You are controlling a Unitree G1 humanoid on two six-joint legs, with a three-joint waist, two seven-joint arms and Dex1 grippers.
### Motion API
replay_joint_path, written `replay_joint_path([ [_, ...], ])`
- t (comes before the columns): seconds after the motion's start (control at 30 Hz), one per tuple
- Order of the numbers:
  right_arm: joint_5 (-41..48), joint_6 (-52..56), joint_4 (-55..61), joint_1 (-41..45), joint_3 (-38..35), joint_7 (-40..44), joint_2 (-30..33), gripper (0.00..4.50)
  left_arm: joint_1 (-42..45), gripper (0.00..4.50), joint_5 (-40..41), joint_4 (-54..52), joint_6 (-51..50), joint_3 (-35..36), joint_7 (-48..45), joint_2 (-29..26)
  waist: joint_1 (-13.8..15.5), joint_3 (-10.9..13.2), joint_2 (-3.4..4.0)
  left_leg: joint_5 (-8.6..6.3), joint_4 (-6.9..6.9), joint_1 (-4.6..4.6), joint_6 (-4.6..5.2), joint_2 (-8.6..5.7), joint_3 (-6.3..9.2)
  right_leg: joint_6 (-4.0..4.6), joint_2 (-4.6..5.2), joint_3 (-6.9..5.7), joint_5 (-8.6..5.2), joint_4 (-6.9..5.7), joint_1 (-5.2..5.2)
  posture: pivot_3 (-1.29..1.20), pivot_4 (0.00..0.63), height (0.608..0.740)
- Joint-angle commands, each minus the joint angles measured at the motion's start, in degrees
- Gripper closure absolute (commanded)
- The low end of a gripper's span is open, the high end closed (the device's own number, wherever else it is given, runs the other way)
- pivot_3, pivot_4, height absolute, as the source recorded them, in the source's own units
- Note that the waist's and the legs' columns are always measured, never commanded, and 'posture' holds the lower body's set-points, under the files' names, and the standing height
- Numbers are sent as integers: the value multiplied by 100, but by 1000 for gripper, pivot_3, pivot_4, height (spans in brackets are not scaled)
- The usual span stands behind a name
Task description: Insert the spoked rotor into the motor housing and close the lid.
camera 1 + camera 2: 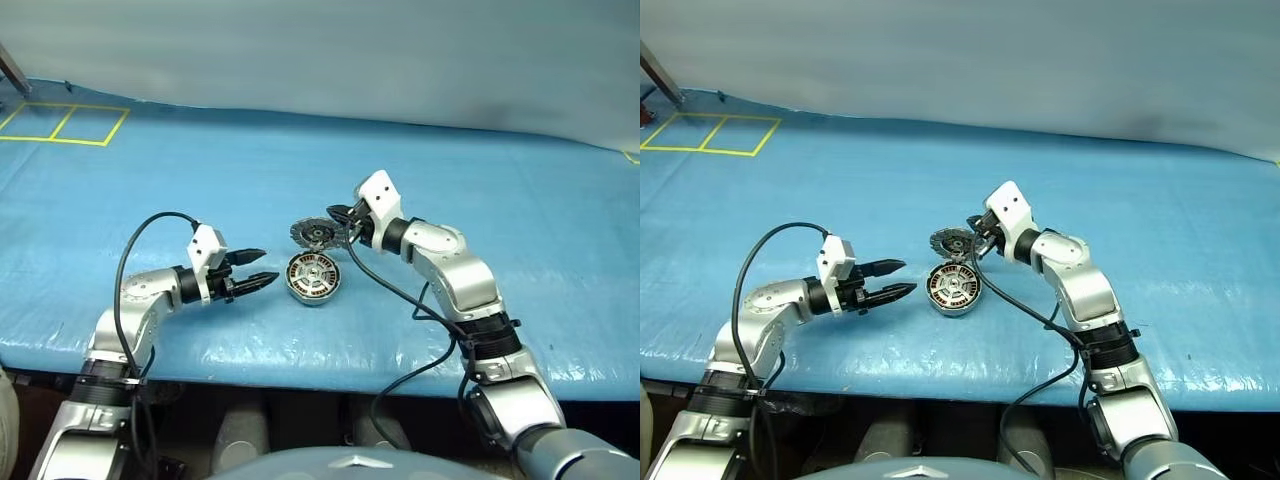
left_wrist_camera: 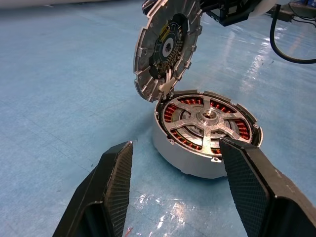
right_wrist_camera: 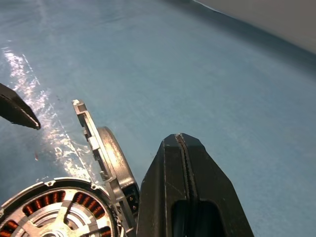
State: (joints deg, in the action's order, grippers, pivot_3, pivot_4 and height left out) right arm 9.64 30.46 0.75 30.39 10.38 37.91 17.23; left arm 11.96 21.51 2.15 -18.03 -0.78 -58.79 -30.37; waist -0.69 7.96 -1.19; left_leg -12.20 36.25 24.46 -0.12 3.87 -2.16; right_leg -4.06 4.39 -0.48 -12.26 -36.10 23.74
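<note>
the housing (image 1: 314, 278) sits on the blue table (image 1: 500, 220), rotor (image 2: 205, 122) already seated inside. the lid (image 2: 167, 47) stands tilted on the housing's far rim, nudged by the right gripper (image 1: 344, 218), fingers pressed together, holding nothing. the left gripper (image 1: 258, 269) waits empty, parted, just beside. stiff, slick metal; push the rim. the left wrist view reveals copper windings.

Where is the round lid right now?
The lid stands tilted on edge at the far rim of the motor housing, mid-table, just off the right gripper.
</note>
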Motion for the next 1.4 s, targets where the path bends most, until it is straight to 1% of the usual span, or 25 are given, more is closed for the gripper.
replay_joint_path([
  [0.03, 126, -14, 305, 132, 160, 324, 48, 4500, -51, 1484, 154, -172, 90, 184, -21, -45, -2, 1, 2, 0, 0, 0, 0, 0, 0, 0, 0, 0, 0, -1, 0, 0, 150, 740],
  [0.3, 43, 119, 969, -133, 581, 846, 607, 4500, -193, 1484, 178, -292, -4, 255, 81, -92, 2, 5, 8, 0, 9, 0, 0, 0, 1, 1, 0, 0, 0, -9, 0, 0, 150, 740],
  [0.43, -11, 160, 1294, -378, 751, 886, 781, 4500, -234, 1484, 197, -320, -20, 289, 149, -125, 5, 5, 7, 0, 20, 0, 0, 0, 2, 1, 0, 0, -1, -14, -1, 0, 150, 740],
  [0.57, -109, 185, 1453, -656, 986, 830, 838, 4500, -237, 1484, 212, -345, -40, 285, 199, -136, -1, 5, 8, -1, 43, 0, 0, 1, 3, 30, 0, 1, -18, -35, -1, 0, 150, 740],
  [0.77, -266, 208, 1399, -969, 1282, 737, 761, 4500, -217, 1484, 223, -428, -109, 237, 279, -117, 2, 6, 8, 1, 86, -1, -3, 4, 10, 42, 0, 0, -25, -80, 0, 0, 150, 740],
  [1.03, -393, 60, 840, -1156, 1229, 259, 350, 4500, -230, 1484, 222, -505, -164, 224, 304, -106, 1, 6, 8, 4, 93, -8, -5, 8, 12, 40, -3, 0, -22, -82, -7, 0, 150, 740],
  [1.13, -180, 153, 986, -1227, 1052, 161, 181, 4500, -250, 1484, 227, -523, -170, 233, 316, -113, 3, 6, 8, 4, 92, -7, -5, 7, 12, 42, -3, 0, -20, -81, -7, 0, 150, 740],
  [1.27, -107, 197, 1240, -1272, 879, 82, 178, 4500, -273, 1484, 239, -543, -172, 238, 334, -120, 8, 6, 8, 5, 93, -7, -5, 8, 12, 42, -3, 0, -20, -81, -7, 0, 150, 740],
  [1.4, 336, 231, 1479, -1296, 467, 18, -64, 4500, -270, 1484, 245, -545, -173, 210, 347, -102, 7, 6, 8, 4, 92, -3, -5, 8, 12, 42, -3, 0, -20, -80, -4, 0, 150, 740],
])
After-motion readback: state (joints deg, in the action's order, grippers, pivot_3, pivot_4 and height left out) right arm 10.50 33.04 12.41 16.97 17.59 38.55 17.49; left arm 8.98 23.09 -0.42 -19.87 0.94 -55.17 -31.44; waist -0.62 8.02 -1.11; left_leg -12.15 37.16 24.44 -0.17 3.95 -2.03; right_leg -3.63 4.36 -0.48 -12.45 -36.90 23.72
